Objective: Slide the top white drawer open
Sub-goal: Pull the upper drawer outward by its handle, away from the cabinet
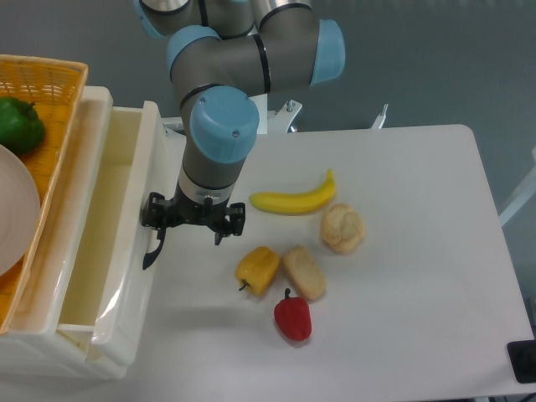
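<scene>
The top white drawer (99,219) is pulled out to the right, so I look down into its deep, empty tray. Its glossy front (151,159) faces the table, and the curved black handle (152,251) is on it. My gripper (189,229) hangs over the drawer front with its fingers spread wide. The left finger (156,224) is hooked at the handle, and the right finger (221,233) is over the table with nothing between the two.
An orange wicker basket (59,117) with a green pepper (18,122) and a white plate (12,218) sits on the cabinet. On the table lie a banana (293,199), a yellow pepper (258,269), two bread pieces (303,272) (342,228) and a red pepper (292,317).
</scene>
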`<state>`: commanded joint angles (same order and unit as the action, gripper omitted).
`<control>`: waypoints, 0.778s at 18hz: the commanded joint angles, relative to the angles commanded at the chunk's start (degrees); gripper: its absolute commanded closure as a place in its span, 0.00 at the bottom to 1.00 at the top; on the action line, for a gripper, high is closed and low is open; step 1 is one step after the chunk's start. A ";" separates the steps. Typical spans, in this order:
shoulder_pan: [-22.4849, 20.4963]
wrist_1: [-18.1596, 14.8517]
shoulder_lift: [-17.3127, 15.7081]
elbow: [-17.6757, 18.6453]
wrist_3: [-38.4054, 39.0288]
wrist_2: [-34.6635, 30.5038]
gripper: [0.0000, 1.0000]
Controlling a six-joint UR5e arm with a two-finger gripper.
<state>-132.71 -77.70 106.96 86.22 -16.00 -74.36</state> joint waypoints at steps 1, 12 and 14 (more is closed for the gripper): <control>-0.09 0.09 0.00 0.00 0.00 -0.09 0.00; -3.17 0.00 0.09 -0.18 -1.76 -0.44 0.00; -4.13 0.09 0.09 -0.35 -1.76 -0.35 0.00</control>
<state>-136.84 -77.61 107.05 85.87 -17.75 -74.71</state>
